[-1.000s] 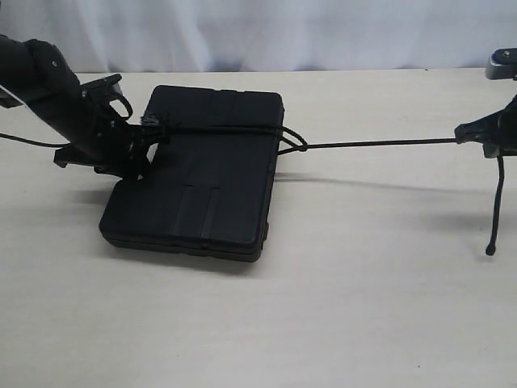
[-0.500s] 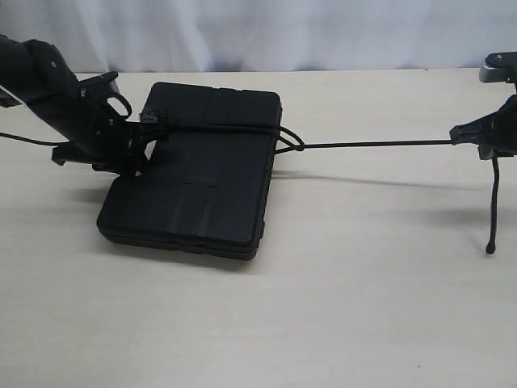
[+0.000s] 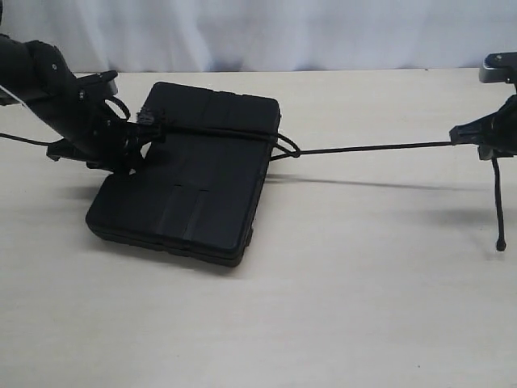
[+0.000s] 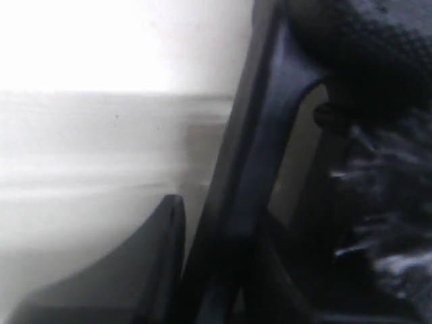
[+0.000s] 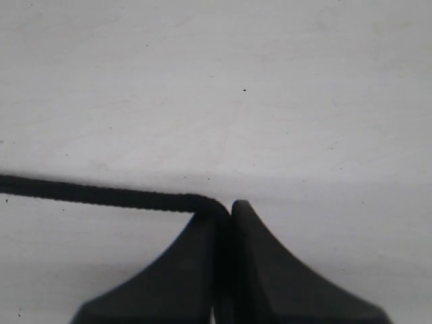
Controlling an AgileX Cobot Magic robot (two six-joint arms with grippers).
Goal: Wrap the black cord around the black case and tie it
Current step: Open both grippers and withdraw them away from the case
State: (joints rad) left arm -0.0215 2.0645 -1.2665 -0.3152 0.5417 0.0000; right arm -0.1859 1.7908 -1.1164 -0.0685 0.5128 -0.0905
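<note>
Stretching taut and nearly level above the pale wood-grain tabletop [image 3: 363, 291], the long thin black braided cord [image 3: 371, 147] runs from a small looped knot [image 3: 288, 148] at the right edge of the flat rectangular matte black plastic case [image 3: 190, 182] out to the right gripper [image 3: 464, 135]. The case lies flat on the table's left half, its top face crossed by shallow moulded grooves. The cord crosses that face near the far end as a doubled line. Past the right gripper, the free length hangs straight down and ends in a small knobbed tip [image 3: 501, 244] just above the table.

From the right wrist camera, the two smooth, wedge-shaped black fingers of the right gripper [image 5: 226, 206] are pressed together on the woven cord [image 5: 101, 194], which bends sharply where it enters between them.

The left gripper [image 3: 139, 133] sits at the case's left edge, right by the cord's frayed tufted knot [image 3: 149, 120]. Its wrist camera is blurred, showing only dark moulded shapes and pale fuzzy fibres [image 4: 385, 196], so I cannot tell how its jaws stand.
</note>
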